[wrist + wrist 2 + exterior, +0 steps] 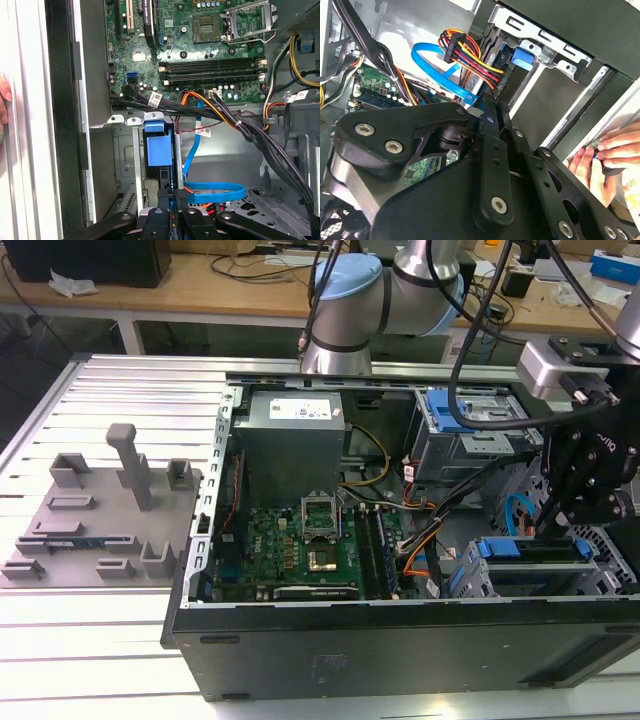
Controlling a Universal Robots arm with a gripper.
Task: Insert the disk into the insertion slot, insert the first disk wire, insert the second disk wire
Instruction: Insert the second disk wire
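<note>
Jaws pressed close together is how we read our gripper (172,212) in both wrist views: the black fingers (492,150) meet at a narrow tip that touches the rear end of the disk (159,150), though we cannot tell whether they pinch anything there. We see the disk sitting down inside the insertion slot (136,165), its bright blue carrier frame showing between the grey sheet-metal walls near the case's front corner. In the exterior view the gripper (560,525) hangs over that same cage (470,575) at the exterior view's right, with the blue frame (530,548) lying level in it. A flat blue data cable (212,192) loops just beside the disk, and a bundle of red, yellow and black power wires (470,52) ends in a black connector close to the fingertips. The motherboard (300,550) lies in the middle of the open computer case (400,650), the grey power supply (290,440) behind it. The case rests on a ribbed metal surface (90,640), next to a grey fixture plate (100,515). A person's hands are beyond the case's outer edge.
</note>
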